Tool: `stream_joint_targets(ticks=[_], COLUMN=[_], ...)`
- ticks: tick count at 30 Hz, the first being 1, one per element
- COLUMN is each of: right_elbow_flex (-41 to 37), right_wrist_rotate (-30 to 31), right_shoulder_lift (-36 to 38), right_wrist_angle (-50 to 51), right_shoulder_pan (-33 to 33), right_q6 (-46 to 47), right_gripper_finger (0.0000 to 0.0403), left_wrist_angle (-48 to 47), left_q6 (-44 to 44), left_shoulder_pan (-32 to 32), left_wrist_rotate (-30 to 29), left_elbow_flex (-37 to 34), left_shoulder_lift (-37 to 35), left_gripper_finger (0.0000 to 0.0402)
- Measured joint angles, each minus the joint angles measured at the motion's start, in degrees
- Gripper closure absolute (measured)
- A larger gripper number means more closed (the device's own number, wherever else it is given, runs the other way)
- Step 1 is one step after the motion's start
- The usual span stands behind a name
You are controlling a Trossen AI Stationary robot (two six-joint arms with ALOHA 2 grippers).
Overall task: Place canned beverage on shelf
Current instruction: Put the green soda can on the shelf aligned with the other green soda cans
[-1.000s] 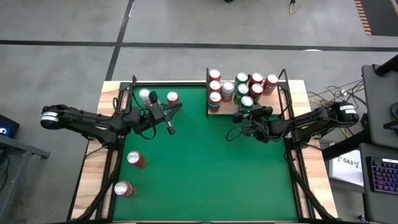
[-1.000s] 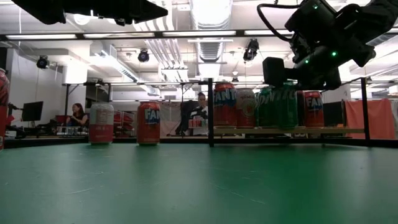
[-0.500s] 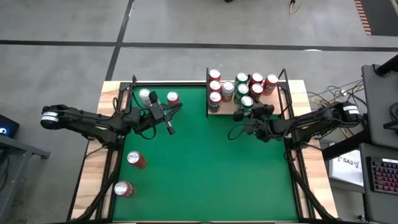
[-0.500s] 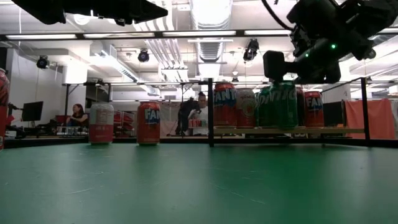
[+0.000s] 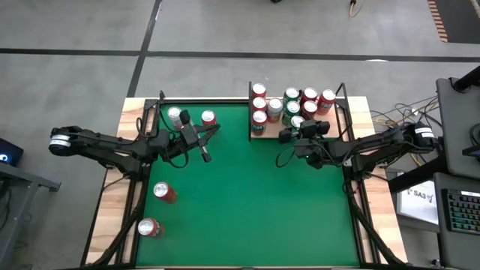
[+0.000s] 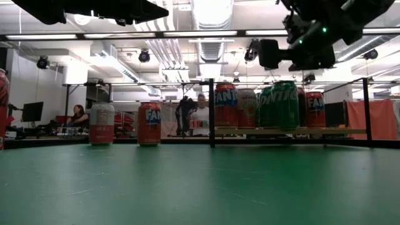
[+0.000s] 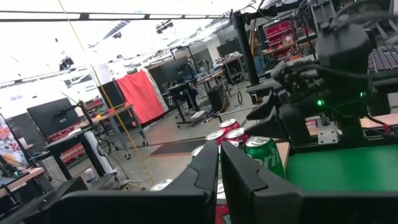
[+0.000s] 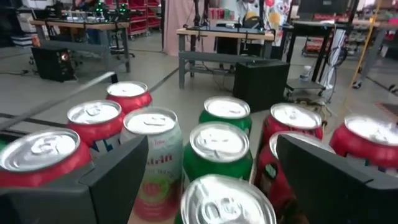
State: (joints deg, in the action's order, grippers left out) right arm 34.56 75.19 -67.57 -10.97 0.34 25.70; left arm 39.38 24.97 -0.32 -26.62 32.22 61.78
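A: From above, at the table's one o'clock: shelf (image 5: 270,137) crowded with cans, right gripper (image 5: 294,133) hanging over its near edge, fingers spread wide, grasping nothing.
B: And the green can (image 5: 298,122) just under it?
A: Standing upright on the shelf, free of the fingers. Toward eleven o'clock: left gripper (image 5: 205,155) parked over the green tabletop (image 5: 247,202), fingers pressed together, empty. Beside it at eleven, a pale can (image 5: 175,115) and a red can (image 5: 208,118); down at seven and eight, two more red cans standing on the green tabletop.

B: At table height?
A: Right gripper (image 6: 294,53) up at one o'clock, clear above the can tops. Green can (image 6: 285,105) upright on the shelf (image 6: 294,132) among red ones. Over at nine o'clock, pale can (image 6: 102,124) and red can (image 6: 149,123) on the tabletop.

B: Through the left wrist camera?
A: Closed fingers (image 7: 208,171) in front, green can (image 7: 264,152) and the right arm beyond.

B: Through the right wrist camera?
A: Spread fingers (image 8: 121,168) either side of a silver can top (image 8: 227,200), not touching it; red, green and pale cans packed behind.
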Motion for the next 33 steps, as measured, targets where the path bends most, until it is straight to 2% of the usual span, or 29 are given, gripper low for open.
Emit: stream_joint_targets(ticks=[5,9,11,15,19,24,28,31,33], right_elbow_flex=[5.34,11.88,16.00,26.07,34.53,40.27,41.42,40.48,39.67], right_wrist_rotate=[-1.06,-8.07,-12.26,-23.12,-32.55,-43.31,-46.72,-48.01,-48.16], right_shoulder_lift=[2.21,4.68,6.09,6.92,4.20,0.95,-0.15,-0.05,0.09], right_wrist_angle=[0.32,3.84,10.49,35.11,59.35,77.56,89.43,94.65,95.48], right_shoulder_pan=[1.77,4.06,4.78,4.60,4.52,4.22,2.46,-0.05,-2.32], right_q6=[-8.04,-13.21,-10.75,5.21,20.21,30.51,37.18,39.25,38.75], right_gripper_finger=[0.0058,0.0063,0.0072,0.0100,0.0150,0.0236,0.0318,0.0377,0.0387], left_wrist_angle=[0.28,0.25,0.08,-0.50,-0.61,-0.97,-1.14,-1.43,-1.40], left_q6=[0.02,0.02,0.02,0.02,0.02,0.02,0.02,0.02,0.01], left_shoulder_pan=[0.00,0.00,0.00,0.00,0.00,0.00,0.00,0.00,0.00], left_wrist_rotate=[0.01,0.01,0.01,0.03,0.05,0.09,0.13,0.14,0.16], left_elbow_flex=[0.01,0.00,-0.01,-0.01,-0.01,-0.01,-0.01,-0.01,-0.01], left_shoulder_lift=[-0.04,-0.11,-0.11,-0.11,-0.13,-0.15,-0.17,-0.17,-0.17], left_gripper_finger=[0.0400,0.0400,0.0400,0.0400,0.0400,0.0400,0.0400,0.0400,0.0400])
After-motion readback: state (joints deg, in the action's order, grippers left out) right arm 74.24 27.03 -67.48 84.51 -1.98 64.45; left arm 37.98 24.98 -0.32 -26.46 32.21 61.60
